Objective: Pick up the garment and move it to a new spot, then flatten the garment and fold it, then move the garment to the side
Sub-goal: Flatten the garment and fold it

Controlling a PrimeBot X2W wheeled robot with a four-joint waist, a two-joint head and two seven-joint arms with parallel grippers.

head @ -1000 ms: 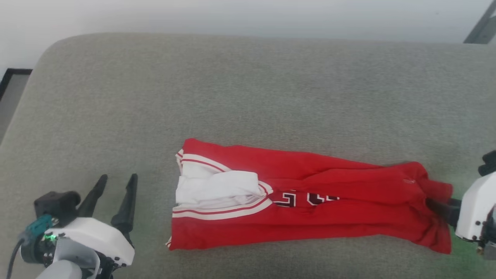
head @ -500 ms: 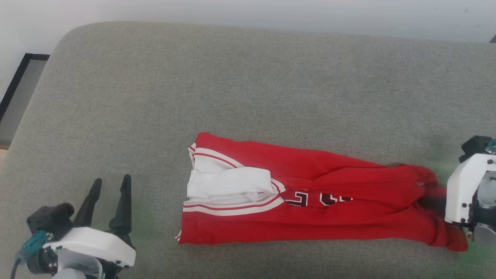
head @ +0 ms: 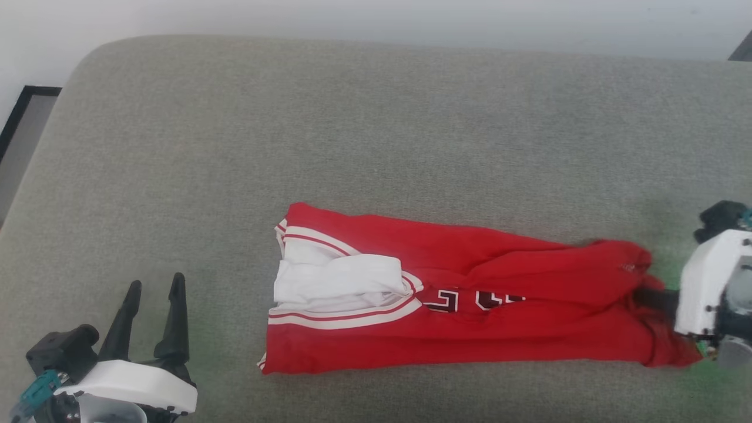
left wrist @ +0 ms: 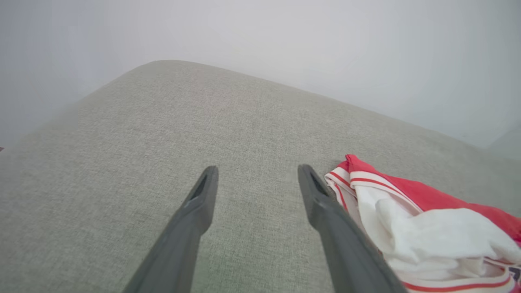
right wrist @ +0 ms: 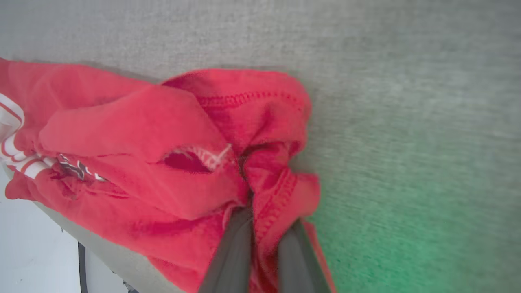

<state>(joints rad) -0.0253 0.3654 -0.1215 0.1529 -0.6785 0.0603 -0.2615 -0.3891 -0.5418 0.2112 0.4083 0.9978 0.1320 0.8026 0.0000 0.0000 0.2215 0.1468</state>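
**Red garment pinched at its right end**

Head view: the garment [head: 470, 305] lies stretched sideways across the near half of a grey cushion [head: 376, 147], folded into a long strip. Its striped collar and bunched white fabric sit at the left end; black, white-edged characters peek from a crease near the middle. The right gripper [head: 643, 295] reaches in from the right edge, its dark fingers buried in the wrinkled right end. The left gripper [head: 156, 281] sits at the lower left, well apart from the garment, fingers spread and holding nothing.

Left wrist view: the left gripper [left wrist: 257, 169] has its two fingers wide apart over bare cushion [left wrist: 163, 122]. The garment's [left wrist: 427, 228] white and striped end lies just beside the right-hand finger; I cannot tell whether they touch.

Right wrist view: the right gripper [right wrist: 264, 228] is closed tight on a hemmed fold of the garment [right wrist: 134, 134], red cloth squeezed between the fingers and puckered above them. A green tint falls on the cushion [right wrist: 407, 101] beside it.
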